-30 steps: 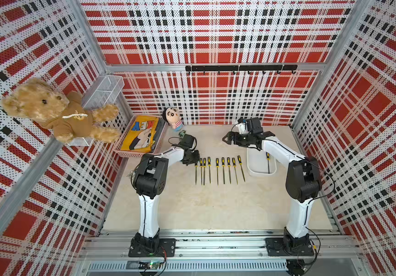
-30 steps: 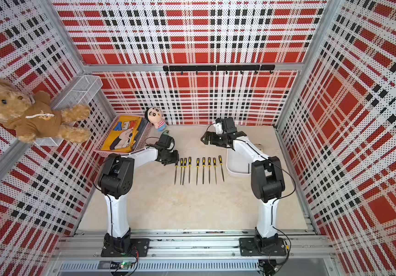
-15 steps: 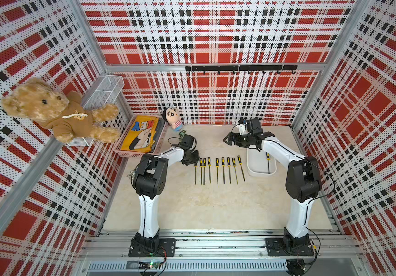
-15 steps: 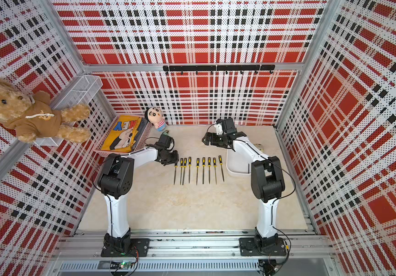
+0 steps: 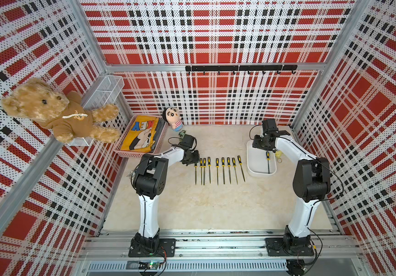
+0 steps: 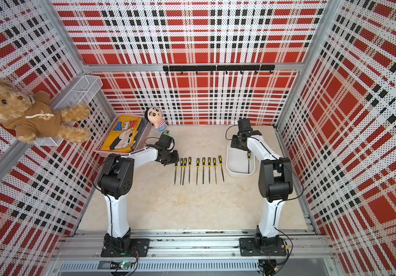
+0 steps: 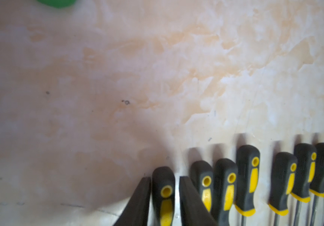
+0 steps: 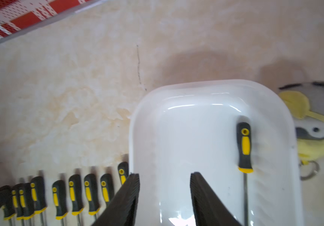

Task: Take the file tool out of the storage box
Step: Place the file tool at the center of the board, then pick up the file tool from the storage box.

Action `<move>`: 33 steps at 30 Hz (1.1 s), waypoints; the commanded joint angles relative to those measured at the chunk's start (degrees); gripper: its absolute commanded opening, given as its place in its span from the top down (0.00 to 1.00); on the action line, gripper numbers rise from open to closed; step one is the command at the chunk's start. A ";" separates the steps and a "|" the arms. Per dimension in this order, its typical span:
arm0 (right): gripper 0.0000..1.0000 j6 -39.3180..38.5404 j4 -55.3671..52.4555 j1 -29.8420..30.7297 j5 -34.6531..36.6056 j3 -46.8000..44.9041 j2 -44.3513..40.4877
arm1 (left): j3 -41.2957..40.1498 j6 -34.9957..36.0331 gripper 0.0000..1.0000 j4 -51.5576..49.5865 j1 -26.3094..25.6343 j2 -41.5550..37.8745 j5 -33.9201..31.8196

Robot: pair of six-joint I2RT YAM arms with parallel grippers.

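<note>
The storage box (image 5: 255, 165) (image 6: 236, 167) (image 8: 196, 137) is a shallow white tub at the right of the table. One file tool (image 5: 268, 162) (image 6: 249, 163) (image 8: 244, 148), with a black and yellow handle, lies inside along its right wall. My right gripper (image 5: 260, 146) (image 6: 239, 146) (image 8: 165, 175) hangs open over the box's far end, with nothing between its fingers and the file off to one side. My left gripper (image 5: 193, 159) (image 6: 173, 158) (image 7: 164, 179) is low at the left end of a row of files (image 5: 218, 167). It straddles the leftmost file's handle (image 7: 164, 193), with thin gaps on both sides.
A pink basket (image 5: 123, 151) holding a yellow cloth stands at the back left, with a small doll (image 5: 172, 118) beside it. A yellow and grey plush toy (image 5: 278, 154) (image 8: 313, 127) lies against the box's right side. A teddy bear (image 5: 56, 112) and a wire basket (image 5: 103, 93) hang on the left wall.
My right gripper has moved right, from beside the box to over its far end, and its jaws have narrowed. My left gripper's jaws have parted slightly around the leftmost file's handle.
</note>
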 commanded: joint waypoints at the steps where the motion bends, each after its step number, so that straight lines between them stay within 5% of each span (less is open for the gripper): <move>1: 0.48 -2.82 -6.29 -0.18 7.02 0.93 1.29 | 0.73 0.44 0.66 -2.56 0.31 0.08 -1.49; 11: 0.42 -1.89 -9.05 -0.67 15.13 1.51 5.83 | 3.43 1.67 0.66 -2.55 2.58 -5.39 -6.10; 33: 0.41 1.33 1.12 -3.53 8.11 -7.42 8.72 | 3.34 3.51 0.65 -3.51 3.04 -7.44 -7.23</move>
